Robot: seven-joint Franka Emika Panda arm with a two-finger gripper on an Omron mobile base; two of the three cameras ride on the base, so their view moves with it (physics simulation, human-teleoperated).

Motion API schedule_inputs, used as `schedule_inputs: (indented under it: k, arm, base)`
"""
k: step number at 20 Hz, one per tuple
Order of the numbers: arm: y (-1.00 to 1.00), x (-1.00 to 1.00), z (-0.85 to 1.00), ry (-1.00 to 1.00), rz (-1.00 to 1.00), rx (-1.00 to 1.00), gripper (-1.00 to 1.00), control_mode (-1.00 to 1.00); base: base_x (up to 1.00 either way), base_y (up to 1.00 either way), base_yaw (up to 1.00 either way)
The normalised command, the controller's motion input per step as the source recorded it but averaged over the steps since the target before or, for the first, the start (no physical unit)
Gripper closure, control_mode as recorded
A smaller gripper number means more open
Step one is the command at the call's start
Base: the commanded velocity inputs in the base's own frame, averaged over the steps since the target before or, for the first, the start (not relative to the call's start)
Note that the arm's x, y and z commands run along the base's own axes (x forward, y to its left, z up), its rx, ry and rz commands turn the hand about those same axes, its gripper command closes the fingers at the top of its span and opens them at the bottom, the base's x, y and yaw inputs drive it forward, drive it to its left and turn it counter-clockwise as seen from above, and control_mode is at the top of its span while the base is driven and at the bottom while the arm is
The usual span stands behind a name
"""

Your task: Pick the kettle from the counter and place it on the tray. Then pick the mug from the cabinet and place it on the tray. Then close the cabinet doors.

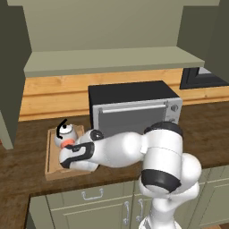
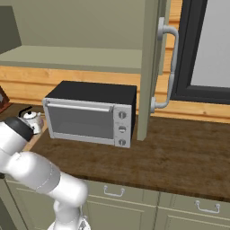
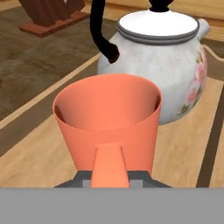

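Observation:
The white-grey kettle [image 1: 65,133] [image 2: 31,119] [image 3: 166,57] with its black arched handle stands on the light-wood tray [image 1: 51,166] [image 3: 183,148], at the left of the counter [image 1: 27,176]. The orange-red mug [image 1: 68,143] [image 3: 107,113] is upright on the tray, right beside the kettle. My gripper [image 1: 68,148] [image 3: 110,180] is low over the tray, with its dark tips shut on either side of the mug's handle. The cabinet [image 1: 112,60] above stands open. One of the cabinet doors [image 2: 150,67] swings out at the right, the other [image 1: 9,89] at the left.
A black and silver toaster oven [image 1: 134,109] [image 2: 90,114] sits on the counter just right of the tray, close to my arm. A brown wooden stand [image 3: 52,15] is beyond the tray. A dark window frame [image 2: 197,49] is at the far right.

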Motion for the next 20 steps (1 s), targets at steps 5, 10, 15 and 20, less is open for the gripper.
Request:
schedule_inputs:
  k: [5, 10, 15, 20]
  arm:
    - [0.16, 0.07, -0.17, 0.06, -0.04, 0.0, 1.0, -1.0]
    - [0.08, -0.04, -0.17, 0.1, -0.01, 0.0, 1.0, -1.0]
    - [0.0, -0.22, -0.1, 0.07, -0.01, 0.0, 1.0, -1.0]
    - [0.0, -0.21, -0.05, 0.11, -0.02, 0.0, 1.0, -1.0]
  base:
    - [0.0, 0.0, 0.0]
    - [0.0, 0.0, 0.0]
    - [0.0, 0.0, 0.0]
    - [0.0, 0.0, 0.0]
